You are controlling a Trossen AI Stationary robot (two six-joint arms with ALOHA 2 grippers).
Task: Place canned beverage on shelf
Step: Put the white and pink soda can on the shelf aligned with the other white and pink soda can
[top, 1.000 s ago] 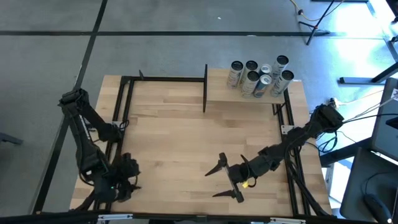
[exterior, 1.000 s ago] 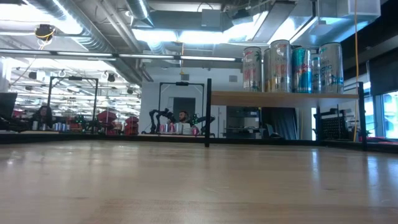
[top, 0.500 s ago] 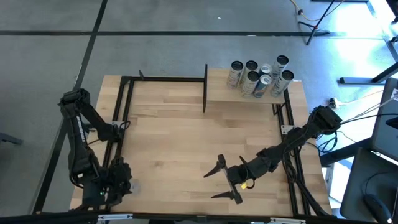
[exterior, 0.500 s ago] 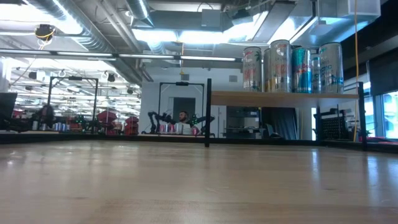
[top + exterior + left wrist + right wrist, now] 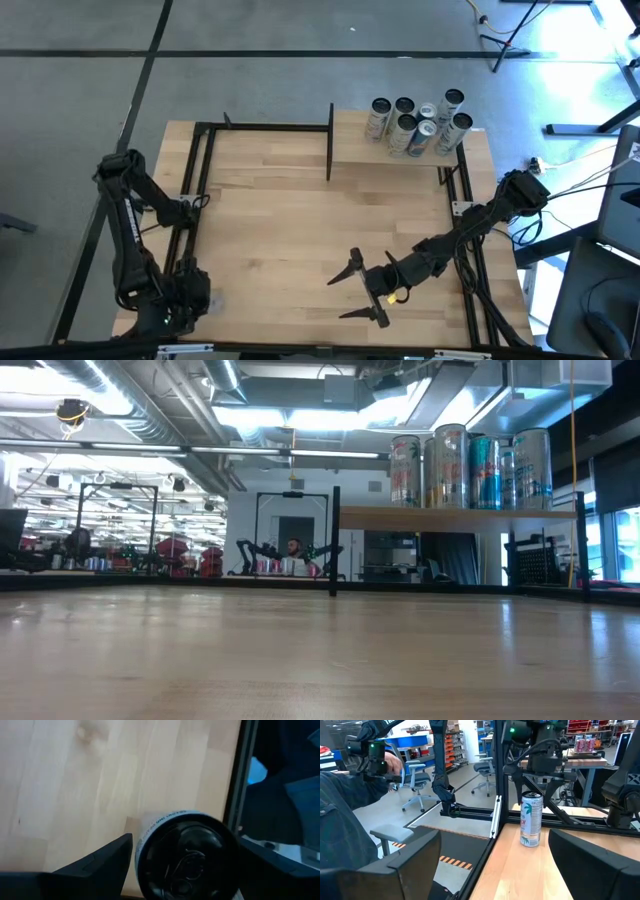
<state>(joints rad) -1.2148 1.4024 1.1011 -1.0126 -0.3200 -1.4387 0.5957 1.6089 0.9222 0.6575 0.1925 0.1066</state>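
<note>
A fresh can (image 5: 531, 818) stands upright at the table's near-left corner, diagonally across the tabletop (image 5: 280, 230) from the shelf (image 5: 352, 148), as the left gripper (image 5: 185, 296) hangs directly above it. Seen from the left wrist, the can's top sits between the two dark fingers (image 5: 97, 862), which stand spread to either side of it and do not appear to touch it. The step in hand looks like the pick-up: the jaws are lined up over the can but not yet closed.

Toward the middle of the table, well short of the shelf, the right gripper (image 5: 358, 291) waits high over the bare wood with its fingers wide apart and nothing between them.

At the far-right corner the shelf already carries a cluster of cans (image 5: 418, 122), crowded toward its right end; its left part lies bare.

The next move, by the look of it, calls for lowering around the can, closing firmly on its body, then lifting it clear and carrying it across to the shelf's open stretch without knocking the cans standing there.
</note>
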